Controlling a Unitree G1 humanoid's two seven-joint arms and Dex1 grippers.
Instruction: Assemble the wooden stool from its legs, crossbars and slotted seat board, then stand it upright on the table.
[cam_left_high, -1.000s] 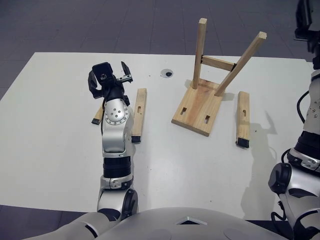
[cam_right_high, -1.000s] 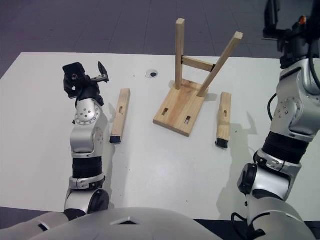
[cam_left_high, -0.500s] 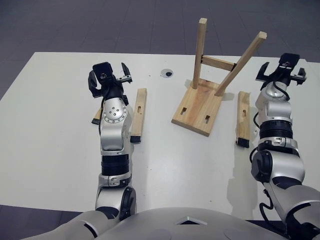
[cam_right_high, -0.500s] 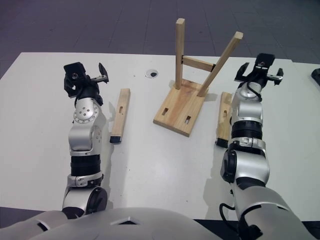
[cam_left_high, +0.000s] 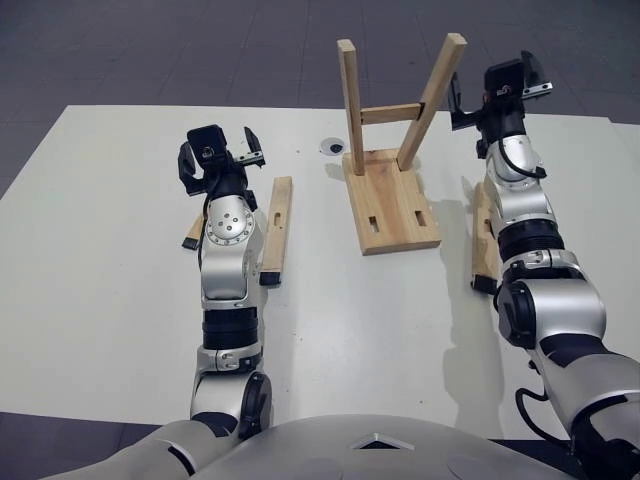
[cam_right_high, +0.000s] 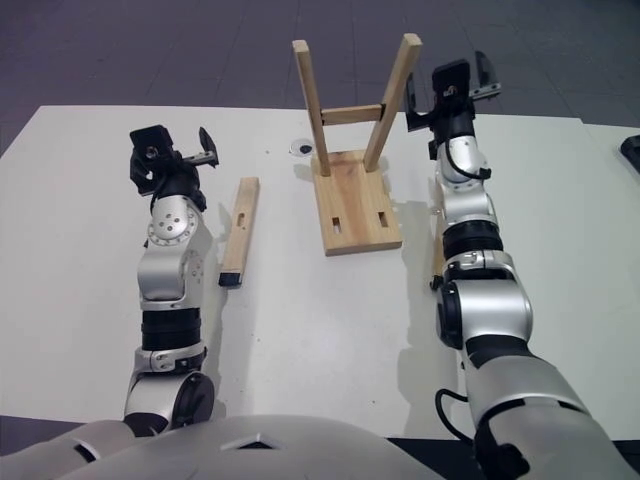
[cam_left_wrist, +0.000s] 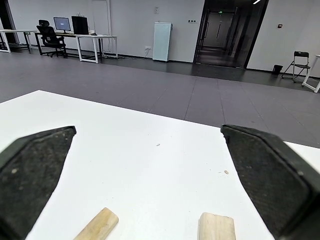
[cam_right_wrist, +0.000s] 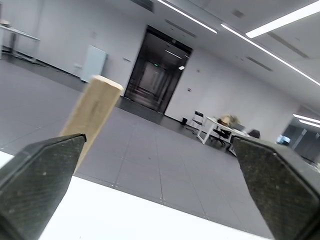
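Observation:
The slotted seat board (cam_left_high: 392, 200) lies flat at the table's back middle. Two legs (cam_left_high: 350, 105) (cam_left_high: 432, 100) stand up from it, joined by a crossbar (cam_left_high: 390, 113). My right gripper (cam_left_high: 500, 88) is open, level with the top of the right-hand leg and just beside it; that leg's tip (cam_right_wrist: 92, 115) shows near one finger (cam_right_wrist: 40, 175). A loose leg (cam_left_high: 483, 240) lies under my right arm. My left gripper (cam_left_high: 222, 158) is open above the table. Another loose leg (cam_left_high: 277, 228) lies right of it, and a shorter piece (cam_left_high: 192, 235) pokes out left of the arm.
A round cable hole (cam_left_high: 330, 147) sits in the white table (cam_left_high: 100, 300) behind the loose leg. Two wood ends (cam_left_wrist: 97, 225) (cam_left_wrist: 216, 227) lie below the left fingers (cam_left_wrist: 272, 175). The table's front half is bare. Dark floor lies beyond the far edge.
My right arm has come down and then risen to the top of the right-hand leg. The seat board with its two legs has turned. The left arm has stayed put.

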